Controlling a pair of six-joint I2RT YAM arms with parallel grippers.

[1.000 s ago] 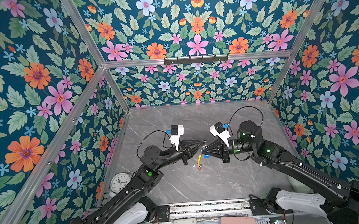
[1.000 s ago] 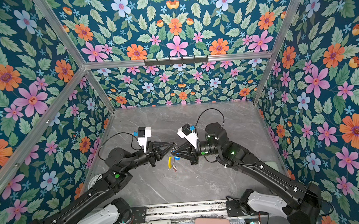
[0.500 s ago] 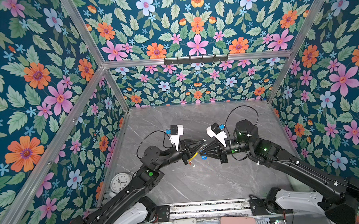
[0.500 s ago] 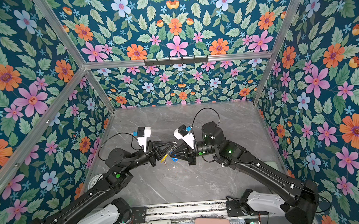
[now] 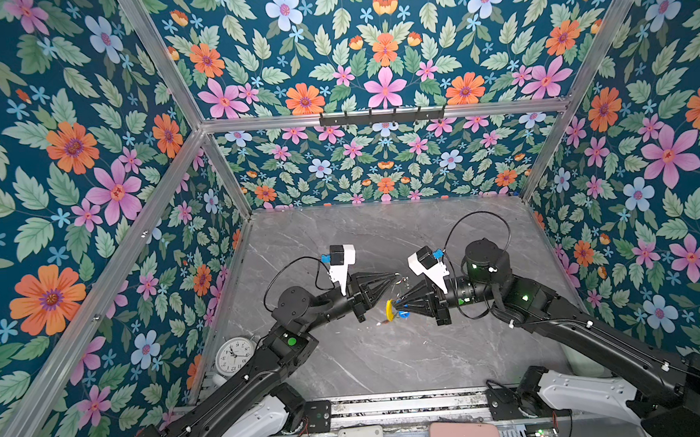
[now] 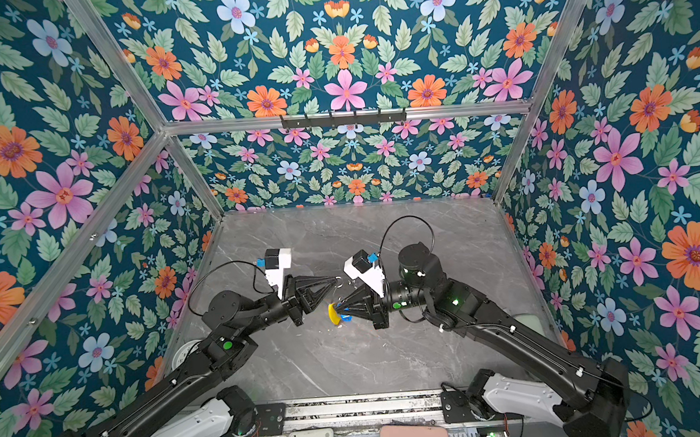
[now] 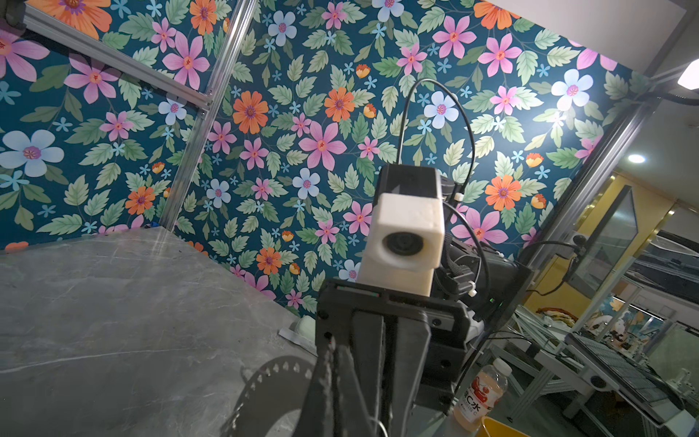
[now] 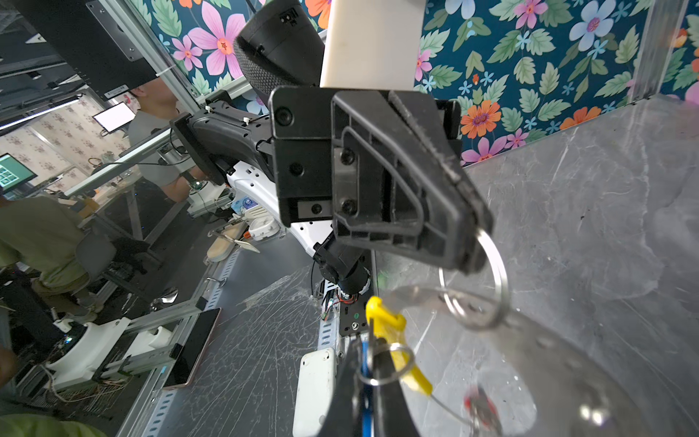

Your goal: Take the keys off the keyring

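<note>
The keyring [image 5: 389,310], its yellow sleeve showing, hangs above the table [image 5: 390,362] at the centre of both top views, between my hands. My left hand [image 5: 396,275] is pinched tight on a silver ring [image 8: 493,287]; my right hand [image 5: 399,301] is clamped on the blue tag [image 5: 404,314].

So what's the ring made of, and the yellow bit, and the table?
The ring looks like metal: thin, silvery, with bright glints. The yellow bit looks like plastic: flat even colour, smooth, little shine. The table looks like polished grey stone with pale veins, though it could be a printed top.
</note>
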